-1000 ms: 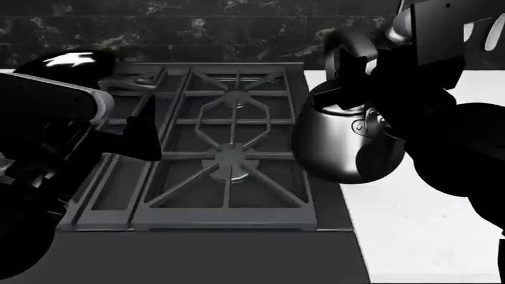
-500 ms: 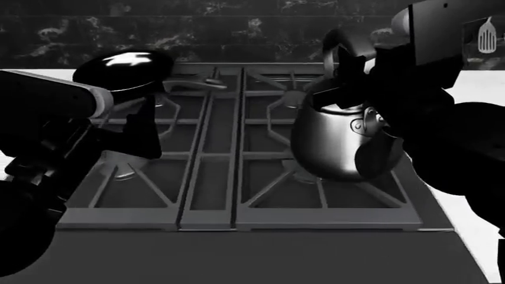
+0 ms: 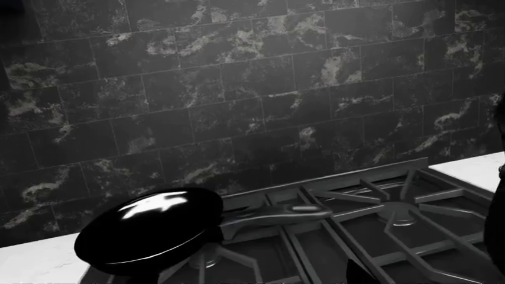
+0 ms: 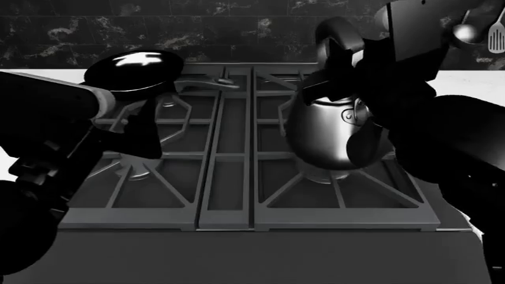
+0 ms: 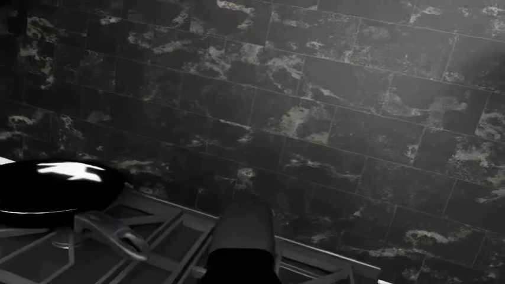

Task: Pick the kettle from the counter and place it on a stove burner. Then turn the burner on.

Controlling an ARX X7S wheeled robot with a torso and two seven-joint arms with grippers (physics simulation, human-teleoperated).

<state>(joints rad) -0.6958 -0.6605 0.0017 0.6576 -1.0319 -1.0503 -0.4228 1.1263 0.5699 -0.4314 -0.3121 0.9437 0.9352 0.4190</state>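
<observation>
Currently right pincer (image 4: 341,80) clenching kettle (image 4: 327,133) at arched handle, kettle hanging right of centre in head frame. Relation that matters: body sitting directly over front-right stove burner (image 4: 327,173), looks just above grate, contact not confirmable. Next move, by my read: straight lowering, no sideways shift. Left pincer (image 4: 138,133) idling at frame left near pan (image 4: 132,68); open or closed: cannot tell. Right arm nearer.

From my seat, the head view now takes in the whole stove, where a second ago it caught mostly the right half. The kettle (image 4: 327,142), gripped by my right gripper (image 4: 341,74), now hangs over the front right stove burner (image 4: 335,174) instead of over the counter's (image 4: 473,83) edge
</observation>
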